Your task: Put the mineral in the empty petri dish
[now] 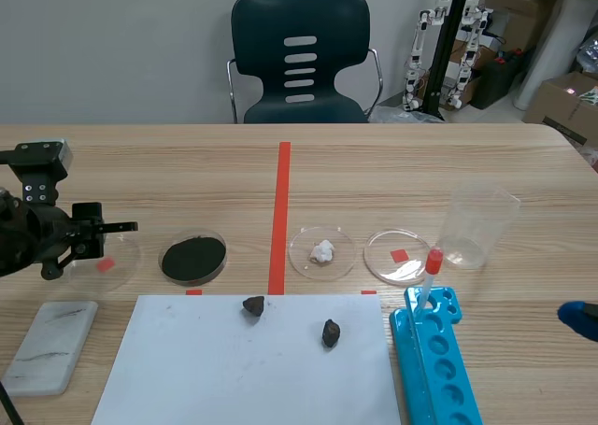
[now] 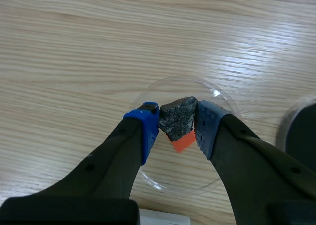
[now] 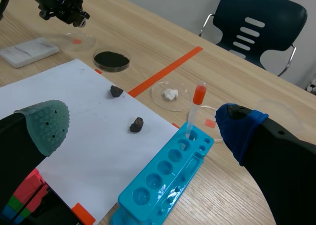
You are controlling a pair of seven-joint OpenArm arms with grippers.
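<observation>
Wooden table (image 1: 168, 163), dark chair (image 1: 299, 56) behind its far edge. On the near side lies a white paper sheet (image 1: 215, 378). R of it is a blue tube rack (image 1: 439, 369) w/ 1 red-capped tube (image 1: 432, 276), and L of it a white marble slab (image 1: 51, 346). A clear beaker (image 1: 478, 224) stands far R.

4 dishes in a row: empty petri dish (image 2: 190, 173) far L, then black-powder dish (image 1: 193, 259), white-lump dish (image 1: 322, 252) and a 2nd bare dish (image 1: 400, 257). The 2 end dishes show only a red tape square through them. 2 loose dark rocks sit on the paper: 1 by the tape line (image 1: 253, 304), 1 mid-sheet (image 1: 331, 332).

L gripper (image 2: 177, 125): blue pads clamped on the grey speckled mineral (image 2: 177, 117), 1 pad per side, over approx the middle of the far-L dish. From the R wrist view it looks held clear of the dish floor, not resting. R gripper (image 3: 143, 127) is raised at the table's R side, fingers wide apart, nothing btwn them.

Step, as I judge it: carry done, release pending. Next: lower a little so the mineral doesn't bounce on thin plastic, then part the fingers and lift straight up.

Room: the L pad overlaps the dish rim, w/ little margin at the sides, so the fingers can prob. spread only a little w/o hitting the wall. The slab is just nearside of the dish. The powder dish is beside it to the R but apart. Neither blocks a vertical exit. Risk: a light dish may skid if a finger drags the rim.
</observation>
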